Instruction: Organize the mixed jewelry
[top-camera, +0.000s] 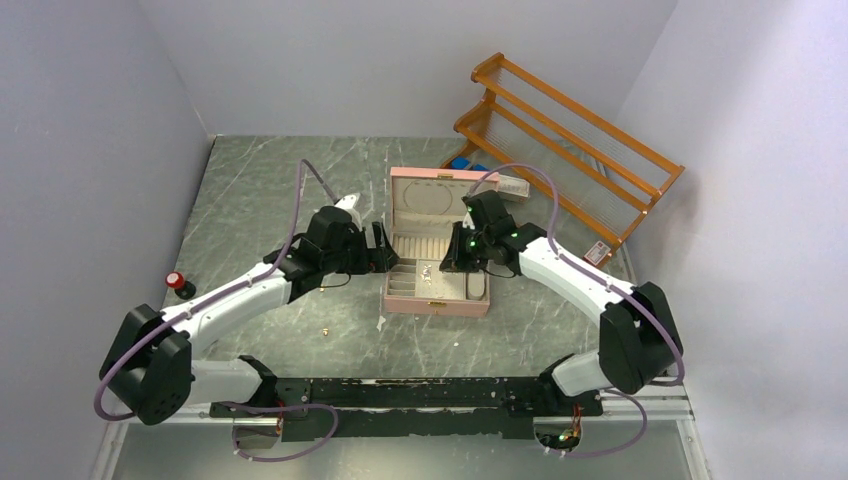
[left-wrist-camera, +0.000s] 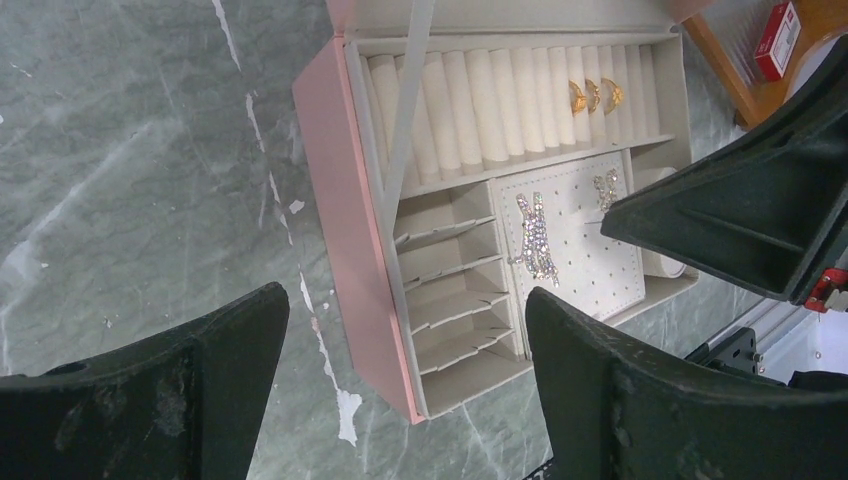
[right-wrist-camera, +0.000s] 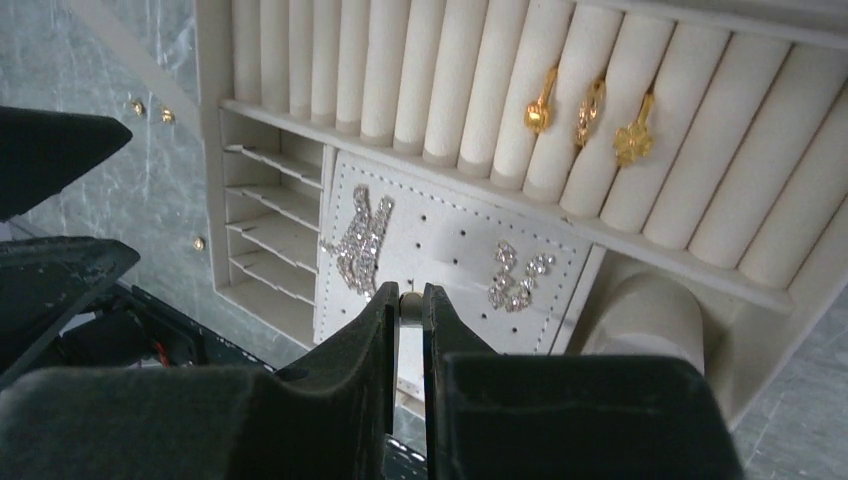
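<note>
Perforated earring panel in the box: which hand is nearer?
Right. The right hand hangs just over the earring panel, pinching a small pale piece; the left hand is open at the pink box's left wall, off the panel.

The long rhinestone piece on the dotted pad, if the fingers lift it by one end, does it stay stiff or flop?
Probably floppy: the rhinestone piece looks like several strands of small linked stones, splayed unevenly. Likely light, apt to snag on the holed pad.

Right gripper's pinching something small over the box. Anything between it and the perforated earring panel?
Nothing visible. The right gripper pinches a small pale piece over bare holes of the white perforated panel, clear of the sparkly rhinestone earrings either side.
</note>
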